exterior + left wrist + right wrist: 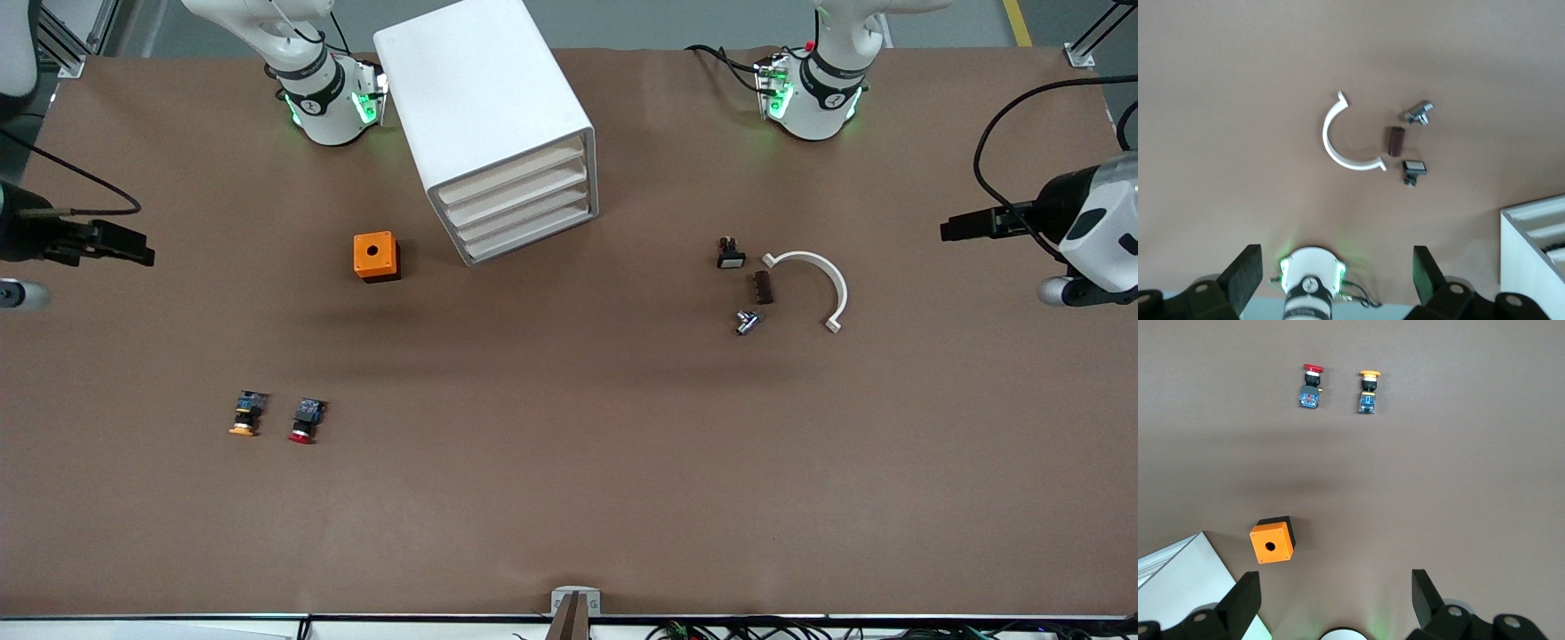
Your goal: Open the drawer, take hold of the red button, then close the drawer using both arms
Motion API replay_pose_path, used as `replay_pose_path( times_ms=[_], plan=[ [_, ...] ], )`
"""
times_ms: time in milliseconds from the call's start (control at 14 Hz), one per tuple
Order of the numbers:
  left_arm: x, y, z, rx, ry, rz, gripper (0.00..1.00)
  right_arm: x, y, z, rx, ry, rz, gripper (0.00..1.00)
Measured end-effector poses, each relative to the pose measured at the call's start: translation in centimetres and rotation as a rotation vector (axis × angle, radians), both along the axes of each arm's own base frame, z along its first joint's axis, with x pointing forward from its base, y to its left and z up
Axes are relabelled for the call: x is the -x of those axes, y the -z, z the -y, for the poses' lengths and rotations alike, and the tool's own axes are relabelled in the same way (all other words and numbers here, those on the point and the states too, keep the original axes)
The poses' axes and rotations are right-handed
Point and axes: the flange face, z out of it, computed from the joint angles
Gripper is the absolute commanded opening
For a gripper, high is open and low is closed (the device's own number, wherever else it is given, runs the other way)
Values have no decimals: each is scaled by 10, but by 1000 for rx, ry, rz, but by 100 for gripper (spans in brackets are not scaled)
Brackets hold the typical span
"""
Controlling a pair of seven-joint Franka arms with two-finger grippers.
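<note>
The white drawer cabinet [484, 107] stands between the two arm bases, with all its drawer fronts [524, 209] shut. The button [304, 421], red-capped with a black-and-blue body, lies on its side on the table, nearer the front camera than the cabinet. It also shows in the right wrist view as the button [1311, 385]. My right gripper [142, 252] hangs open and empty over the right arm's end of the table. My left gripper [949, 231] hangs open and empty over the left arm's end. Each wrist view shows its own fingers wide apart: right gripper [1335, 599], left gripper [1336, 277].
An orange-capped button [248, 414] lies beside the red one. An orange box with a hole [376, 256] sits next to the cabinet. Toward the left arm's end lie a white curved clamp [813, 271], a brown piece [762, 287], a metal fitting [748, 322] and a small black switch [731, 254].
</note>
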Motion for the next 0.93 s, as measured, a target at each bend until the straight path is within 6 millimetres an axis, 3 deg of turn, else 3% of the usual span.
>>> replay_pose_path(
  times_ms=[215, 358, 645, 932],
  plan=[
    [15, 32, -8, -26, -2, 95, 99, 14, -19, -1, 0, -1, 31, 100],
    [33, 39, -3, -35, 4, 157, 99, 18, -21, -1, 0, -1, 43, 100],
    [53, 12, 8, -36, 21, 238, 99, 21, -21, -1, -1, -2, 46, 100],
    [51, -27, 11, -37, 26, 329, 99, 26, -21, -3, 0, -6, 100, 100]
  ],
)
